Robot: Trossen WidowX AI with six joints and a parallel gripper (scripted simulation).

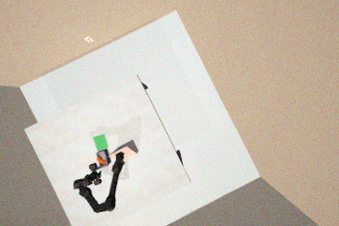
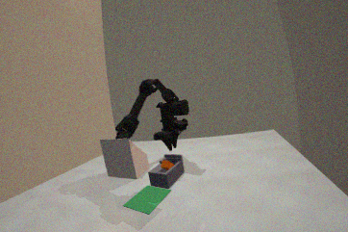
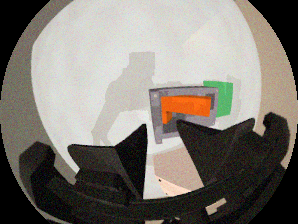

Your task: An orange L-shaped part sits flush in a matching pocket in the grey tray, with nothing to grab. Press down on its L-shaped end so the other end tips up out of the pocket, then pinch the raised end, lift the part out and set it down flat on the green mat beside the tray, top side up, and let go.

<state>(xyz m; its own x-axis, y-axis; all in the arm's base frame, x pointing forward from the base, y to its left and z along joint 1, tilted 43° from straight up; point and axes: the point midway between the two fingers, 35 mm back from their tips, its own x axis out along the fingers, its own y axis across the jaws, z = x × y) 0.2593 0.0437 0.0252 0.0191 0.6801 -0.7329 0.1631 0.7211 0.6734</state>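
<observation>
The orange L-shaped part (image 1: 101, 159) (image 2: 166, 164) (image 3: 185, 106) is in the grey tray (image 2: 159, 180) (image 3: 156, 120). In the wrist view its long bar runs left to right, with the short leg at the left. Dark pocket shows below the bar, and the part looks tilted rather than flush; how far is hard to tell. The green mat (image 1: 100, 142) (image 2: 148, 199) (image 3: 225, 99) lies beside the tray with nothing on it. My gripper (image 2: 170, 148) (image 3: 161, 125) is partly open and empty, above the tray and clear of the part.
A block with a sloping face, grey and pale pink (image 1: 126, 152) (image 2: 117, 159) (image 3: 177, 167), stands close beside the tray. My arm reaches over from behind it in the exterior view. Shadows fall on the white table (image 1: 56, 144) (image 2: 260, 182).
</observation>
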